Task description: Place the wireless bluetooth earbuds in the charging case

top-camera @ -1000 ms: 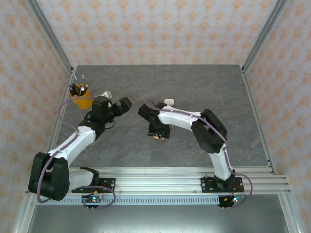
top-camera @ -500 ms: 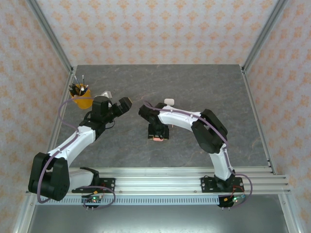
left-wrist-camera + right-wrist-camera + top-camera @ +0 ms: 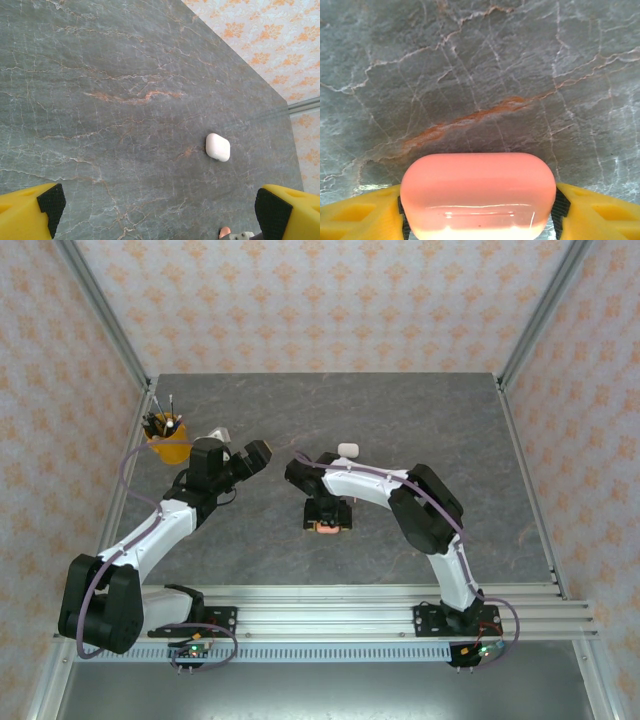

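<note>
Charging case (image 3: 478, 192), pink, sits between right fingers (image 3: 355, 217), grip unclear; left fingers (image 3: 25, 215) spread wide.

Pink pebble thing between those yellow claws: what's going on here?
The right claw has a closed pink case sitting between its pads, just over the grey table. Whether it is squeezing the case or letting it go is hard to tell. The left claw hangs wide open and empty above the table. A closed white case lies on the table ahead of it.
</note>
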Controlling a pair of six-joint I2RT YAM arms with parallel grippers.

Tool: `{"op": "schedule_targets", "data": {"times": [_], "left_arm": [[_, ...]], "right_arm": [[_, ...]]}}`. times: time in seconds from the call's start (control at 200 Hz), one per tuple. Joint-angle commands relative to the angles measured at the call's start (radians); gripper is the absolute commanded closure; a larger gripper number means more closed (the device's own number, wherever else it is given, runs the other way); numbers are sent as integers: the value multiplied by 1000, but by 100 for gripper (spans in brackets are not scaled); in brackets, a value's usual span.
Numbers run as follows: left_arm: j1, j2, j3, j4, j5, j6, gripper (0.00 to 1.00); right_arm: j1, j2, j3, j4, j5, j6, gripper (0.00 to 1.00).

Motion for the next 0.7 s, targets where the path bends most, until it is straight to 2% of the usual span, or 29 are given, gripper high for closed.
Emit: {"op": "schedule_targets", "data": {"times": [0.0,0.31,0.696], "left_arm": [[7,-15,-1,17,11,-3,0],[7,-20,-9,20,10,-2,0],[7,-24,-14,20,8,-2,0]], "right_arm": [[-7,19,-6,-16,66,88,27],[-7,-22,-41,34,84,202,27],[-12,-5,-30,16,142,111,28]]}}
